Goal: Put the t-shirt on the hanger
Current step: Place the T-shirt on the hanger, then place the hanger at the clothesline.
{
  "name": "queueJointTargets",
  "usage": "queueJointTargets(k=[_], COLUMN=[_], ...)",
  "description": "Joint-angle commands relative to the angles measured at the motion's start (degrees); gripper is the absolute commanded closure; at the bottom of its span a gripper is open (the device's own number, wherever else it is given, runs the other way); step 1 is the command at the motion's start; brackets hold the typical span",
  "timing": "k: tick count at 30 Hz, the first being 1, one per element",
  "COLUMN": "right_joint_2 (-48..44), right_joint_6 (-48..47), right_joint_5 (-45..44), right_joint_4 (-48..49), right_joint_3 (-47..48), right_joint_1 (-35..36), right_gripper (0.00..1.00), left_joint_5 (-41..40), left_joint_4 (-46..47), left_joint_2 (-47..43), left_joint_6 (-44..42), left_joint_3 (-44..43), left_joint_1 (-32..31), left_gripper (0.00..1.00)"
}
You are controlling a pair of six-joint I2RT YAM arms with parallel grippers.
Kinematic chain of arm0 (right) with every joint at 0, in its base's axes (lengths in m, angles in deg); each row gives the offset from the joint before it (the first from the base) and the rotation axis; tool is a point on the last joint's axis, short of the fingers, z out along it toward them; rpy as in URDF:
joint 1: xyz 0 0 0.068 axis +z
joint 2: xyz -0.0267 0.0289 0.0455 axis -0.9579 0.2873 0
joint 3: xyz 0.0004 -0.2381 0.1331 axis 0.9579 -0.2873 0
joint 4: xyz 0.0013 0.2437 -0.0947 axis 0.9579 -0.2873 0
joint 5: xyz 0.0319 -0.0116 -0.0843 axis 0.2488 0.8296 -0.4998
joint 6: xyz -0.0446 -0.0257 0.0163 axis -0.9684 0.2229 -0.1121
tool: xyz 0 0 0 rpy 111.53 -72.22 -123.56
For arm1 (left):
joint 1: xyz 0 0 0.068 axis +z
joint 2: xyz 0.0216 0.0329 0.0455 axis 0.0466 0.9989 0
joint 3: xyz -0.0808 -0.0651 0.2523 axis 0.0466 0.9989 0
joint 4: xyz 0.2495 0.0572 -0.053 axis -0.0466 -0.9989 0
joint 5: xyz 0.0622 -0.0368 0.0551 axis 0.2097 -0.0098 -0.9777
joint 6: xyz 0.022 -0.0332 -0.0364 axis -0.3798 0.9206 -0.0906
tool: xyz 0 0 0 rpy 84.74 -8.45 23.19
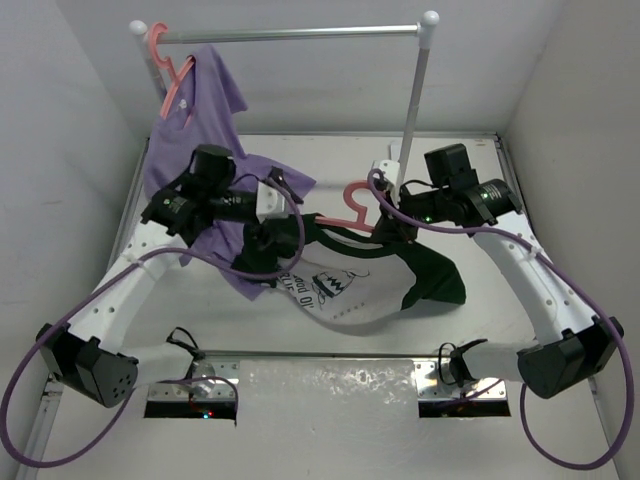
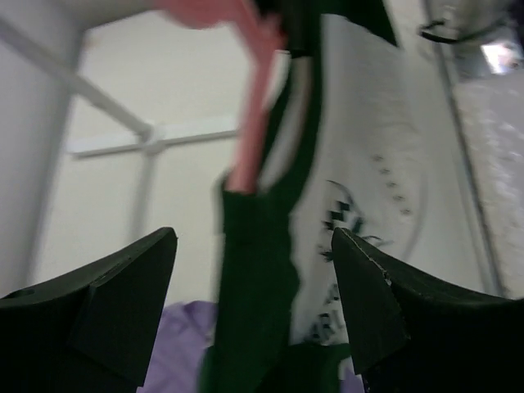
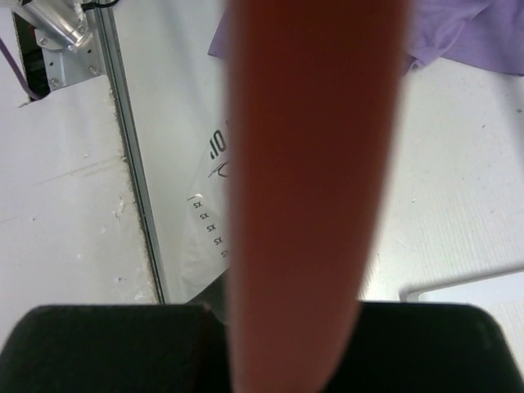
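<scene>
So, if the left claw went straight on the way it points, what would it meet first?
Probably the dark green sleeve of the white raglan t-shirt, which hangs off the thin pink plastic hanger and sits centred in the gap of the open left claw; depth is unclear.

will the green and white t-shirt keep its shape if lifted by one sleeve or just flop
Probably flops: the t-shirt sags in folds from the hanger toward the table. Likely light, as the thin hanger carries part of it. A push would probably bunch it rather than slide it whole.
</scene>
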Motion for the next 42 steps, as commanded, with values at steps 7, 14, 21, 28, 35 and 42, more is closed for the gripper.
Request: queueJointTargets(k=[7, 14, 21, 28, 35, 42], right_joint_2=[0.5, 0.0, 0.1, -0.1, -3.2, -8.8], right_joint_6=[0.4, 0.2, 0.6, 7.0, 16.8, 22.7], right_joint_5=[1.4, 1.7, 2.4, -3.5, -15.8, -23.3], right_joint_4=[4.7, 4.6, 6.2, 13.8, 29.3, 41.7], right_joint_3=[3.7, 3.4, 2.2, -2.3, -9.6, -16.5], right_joint_1=[2.3, 2.8, 2.8, 2.7, 2.8, 2.7], right_gripper=[1.00, 1.00, 1.00, 0.83, 0.26, 0.07], left_joint_5=[-7.2, -7.4, -10.1, -16.6, -27.4, -42.1], left_joint_4=[6.5, 2.9, 5.1, 7.2, 13.4, 17.4], left_joint_2=[2.6, 4.2, 4.2, 0.2, -7.4, -14.7], left_joint_6=[6.7, 2.0, 8.3, 20.9, 33.3, 41.6], left_joint_3=[3.6, 4.7, 5.1, 8.8, 15.8, 19.4], left_joint_1=[-3.8, -6.7, -7.3, -7.1, -4.5, 0.1], left_gripper=[0.42, 0.58, 1.00, 1.00, 1.00, 1.00])
